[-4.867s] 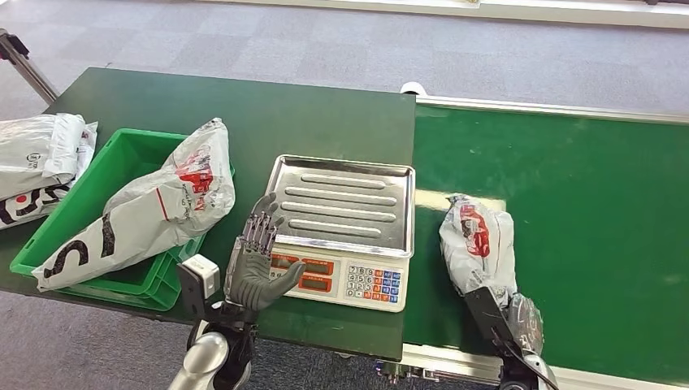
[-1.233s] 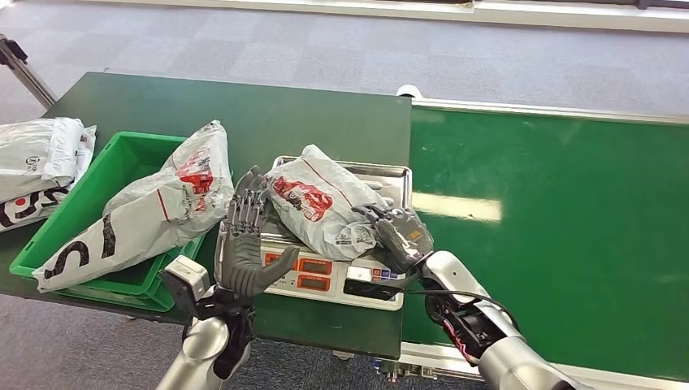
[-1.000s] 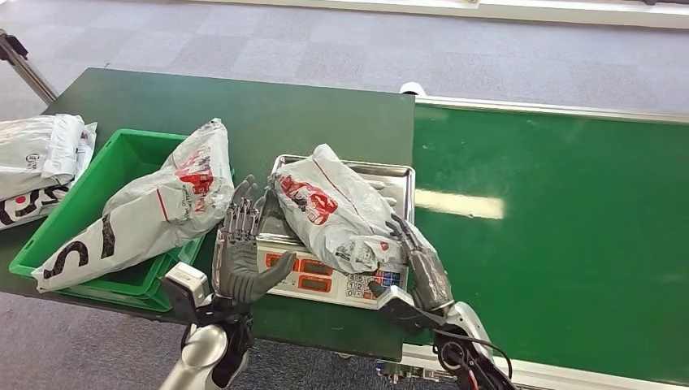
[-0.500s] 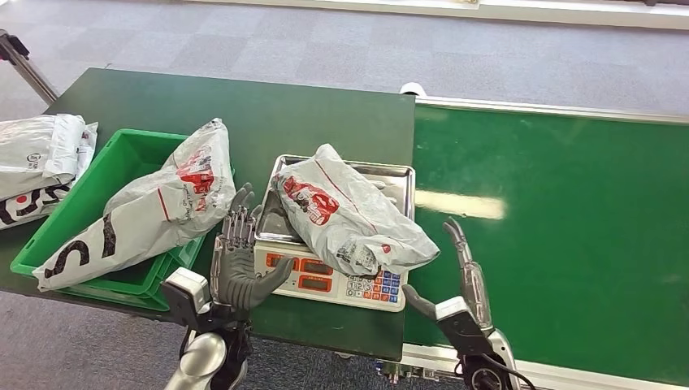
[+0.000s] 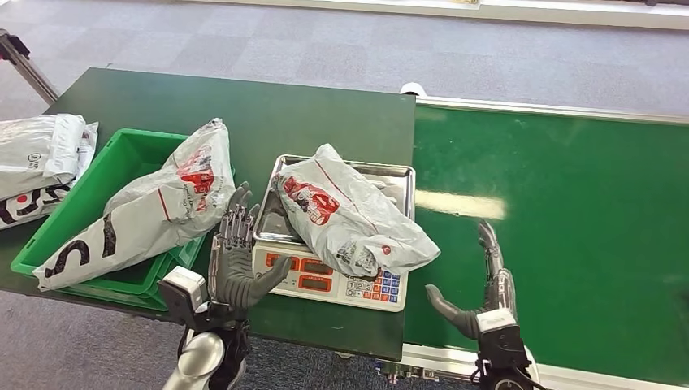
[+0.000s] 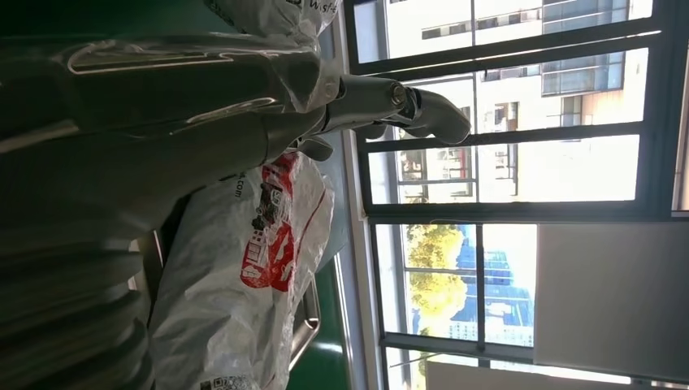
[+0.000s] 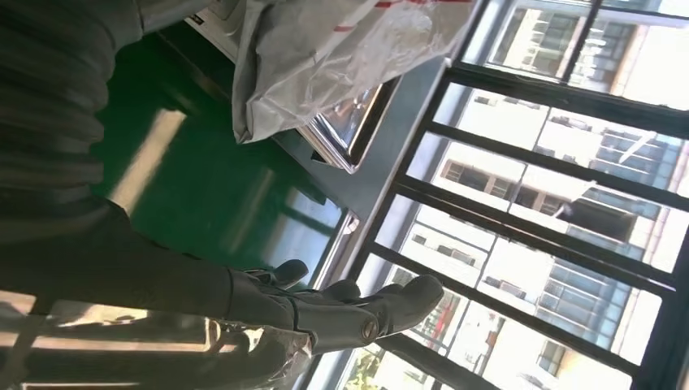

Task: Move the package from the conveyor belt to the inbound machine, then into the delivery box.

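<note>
Right hand [image 5: 486, 296] withdrew; package [image 5: 349, 213] (on scale [image 5: 329, 276]) rests.

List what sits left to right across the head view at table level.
White packages at the table's left edge → green bin → package lying on the bin → left robot hand → scale bearing a package → right robot hand over the conveyor belt.

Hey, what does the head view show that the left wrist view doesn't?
Head view alone: the green bin with a package leaning across it, the scale's keypad, the conveyor belt and the open right hand. Left wrist view alone: tall windows with buildings outside. Both: the left hand beside the package on the scale.
</note>
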`<act>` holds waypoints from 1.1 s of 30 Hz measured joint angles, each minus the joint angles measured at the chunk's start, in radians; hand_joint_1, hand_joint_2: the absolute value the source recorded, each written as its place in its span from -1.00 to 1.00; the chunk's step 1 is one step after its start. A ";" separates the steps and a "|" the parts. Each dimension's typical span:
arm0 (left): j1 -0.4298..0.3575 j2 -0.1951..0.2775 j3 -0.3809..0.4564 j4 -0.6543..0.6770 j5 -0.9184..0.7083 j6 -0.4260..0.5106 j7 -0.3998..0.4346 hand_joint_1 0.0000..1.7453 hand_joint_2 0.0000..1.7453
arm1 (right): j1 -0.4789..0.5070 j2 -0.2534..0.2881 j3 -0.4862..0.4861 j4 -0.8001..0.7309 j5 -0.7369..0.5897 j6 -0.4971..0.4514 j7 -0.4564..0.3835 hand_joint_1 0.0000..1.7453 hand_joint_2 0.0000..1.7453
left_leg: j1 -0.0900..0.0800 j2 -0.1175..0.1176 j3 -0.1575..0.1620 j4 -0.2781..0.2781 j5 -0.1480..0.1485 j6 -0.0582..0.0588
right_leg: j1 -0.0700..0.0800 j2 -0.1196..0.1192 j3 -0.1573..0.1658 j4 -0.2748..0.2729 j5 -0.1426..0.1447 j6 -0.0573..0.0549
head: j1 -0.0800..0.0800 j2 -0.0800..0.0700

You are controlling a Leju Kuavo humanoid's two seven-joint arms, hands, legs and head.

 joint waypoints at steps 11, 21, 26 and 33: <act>0.026 0.001 0.013 0.002 -0.017 -0.034 0.000 -1.00 1.00 | 0.152 0.056 -0.206 -0.129 -0.048 0.068 0.002 -1.00 1.00 | 0.000 0.001 0.000 0.000 -0.001 0.000 | 0.000 0.000 -0.001 0.000 -0.001 0.000 | 0.000 0.000; -0.015 -0.002 0.019 0.048 -0.019 -0.076 -0.004 -1.00 1.00 | 0.162 0.100 -0.240 -0.130 -0.012 0.085 0.059 -1.00 1.00 | 0.000 0.001 0.000 0.000 0.000 0.000 | 0.000 0.000 0.000 0.000 -0.001 0.000 | 0.000 0.000; -0.028 -0.002 0.020 0.068 -0.020 -0.078 -0.005 -1.00 1.00 | 0.144 0.106 -0.240 -0.107 0.008 0.102 0.086 -1.00 1.00 | 0.000 0.000 0.000 0.000 0.000 0.000 | 0.000 0.000 0.000 0.000 -0.001 0.000 | 0.000 0.000; -0.032 -0.002 0.026 0.080 -0.021 -0.078 -0.005 -1.00 1.00 | 0.117 0.107 -0.240 -0.058 0.011 0.112 0.102 -1.00 1.00 | 0.000 0.000 0.000 0.000 0.000 0.000 | 0.000 0.000 0.000 0.000 -0.001 0.000 | 0.000 0.000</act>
